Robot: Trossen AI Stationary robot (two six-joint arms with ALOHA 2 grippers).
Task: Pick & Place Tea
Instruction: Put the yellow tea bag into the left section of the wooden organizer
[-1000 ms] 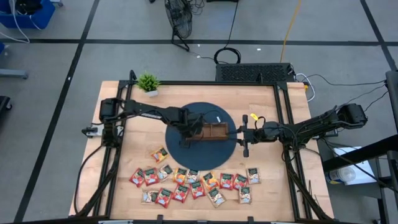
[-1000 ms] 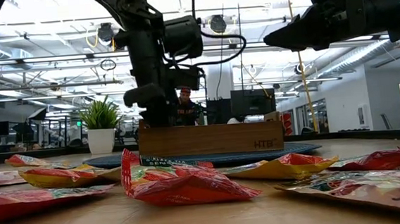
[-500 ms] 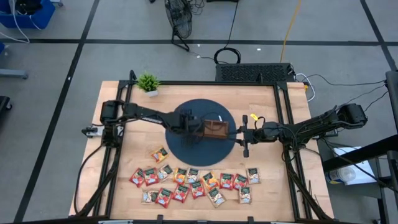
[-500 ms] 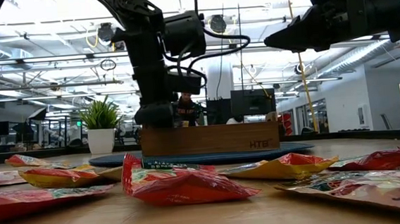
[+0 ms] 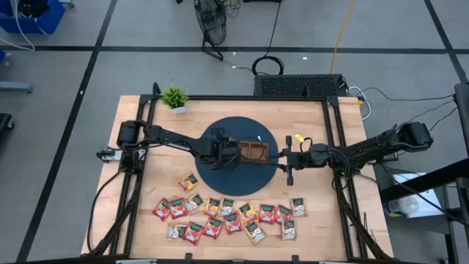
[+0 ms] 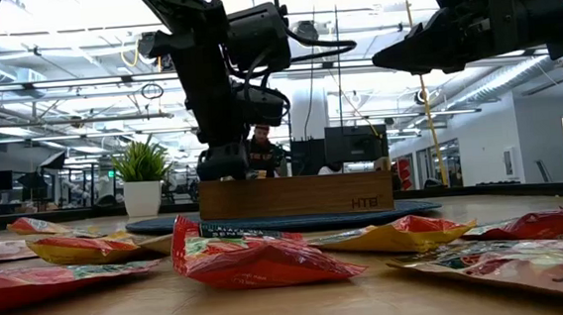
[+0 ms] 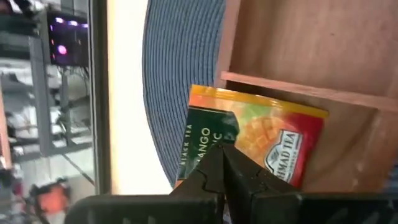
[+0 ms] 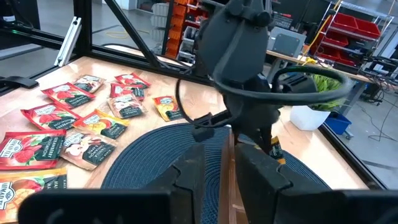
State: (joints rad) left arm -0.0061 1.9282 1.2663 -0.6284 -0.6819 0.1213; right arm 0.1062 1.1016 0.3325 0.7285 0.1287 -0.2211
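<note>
Lying loose along the bench (image 5: pixel 308 117) front, around six o'clock, the spare sachets (image 5: pixel 231 218) wait in two ragged rows, spread flat so each can be picked singly. Past them, at centre, the tray (image 5: pixel 253 152) sits on a round mat (image 5: pixel 220 176), probably to keep it from sliding. Over its nine o'clock end the left claw (image 7: pixel 222 163) is pinched shut on a mango sachet (image 7: pixel 267 140), holding it by the edge so it can drop into the end compartment. At three o'clock the right claw (image 5: pixel 284 160) waits beside the tray, its fingers only part spread and holding nothing.
</note>
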